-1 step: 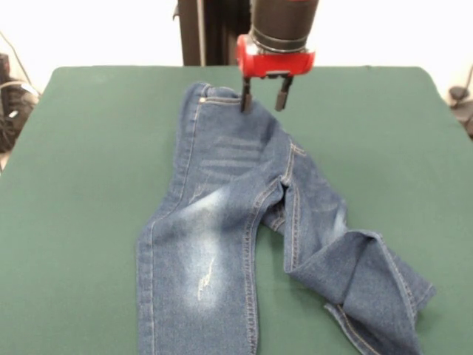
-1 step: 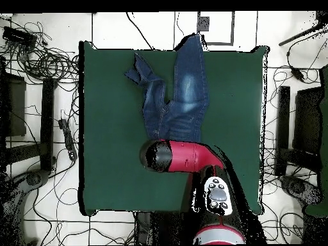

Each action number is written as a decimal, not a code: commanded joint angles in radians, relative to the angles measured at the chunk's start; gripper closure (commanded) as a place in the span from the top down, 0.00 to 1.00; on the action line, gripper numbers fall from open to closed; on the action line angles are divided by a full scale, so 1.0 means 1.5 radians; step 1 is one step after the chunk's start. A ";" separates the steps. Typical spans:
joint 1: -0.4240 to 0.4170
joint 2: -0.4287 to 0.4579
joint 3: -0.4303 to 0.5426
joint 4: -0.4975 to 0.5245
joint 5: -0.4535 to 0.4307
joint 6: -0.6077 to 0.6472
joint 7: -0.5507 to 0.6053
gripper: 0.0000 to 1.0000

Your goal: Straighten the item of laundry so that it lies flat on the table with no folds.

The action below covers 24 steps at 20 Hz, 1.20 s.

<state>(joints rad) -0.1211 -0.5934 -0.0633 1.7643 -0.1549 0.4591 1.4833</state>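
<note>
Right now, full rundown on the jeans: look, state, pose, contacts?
The small blue denim jeans have faded whitish thigh patches and light stitching. They lie on the dark green felt-like table, waistband toward the far edge. One leg lies straight and mostly flat; the other is folded over itself and crumpled. The red-and-black gripper, open, is at the waistband; contact unclear.

In the front view, the jeans have both leg hems cut off by the bottom edge. In the overhead view, the arm hides the jeans' waistband.
</note>
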 commanded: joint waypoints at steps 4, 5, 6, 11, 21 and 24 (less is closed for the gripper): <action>-0.019 0.064 0.027 0.078 -0.055 -0.100 0.090 1.00; -0.020 0.068 0.028 0.077 -0.055 -0.100 0.092 1.00; -0.021 0.072 0.029 0.076 -0.055 -0.102 0.093 1.00; -0.024 0.091 0.031 0.075 -0.059 -0.121 0.100 1.00; -0.021 0.098 0.025 0.076 -0.039 -0.141 0.125 0.00; -0.033 0.098 0.035 0.080 -0.031 -0.132 0.121 0.00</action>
<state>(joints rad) -0.1689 -0.5205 -0.0631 1.8019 -0.2122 0.2915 1.4833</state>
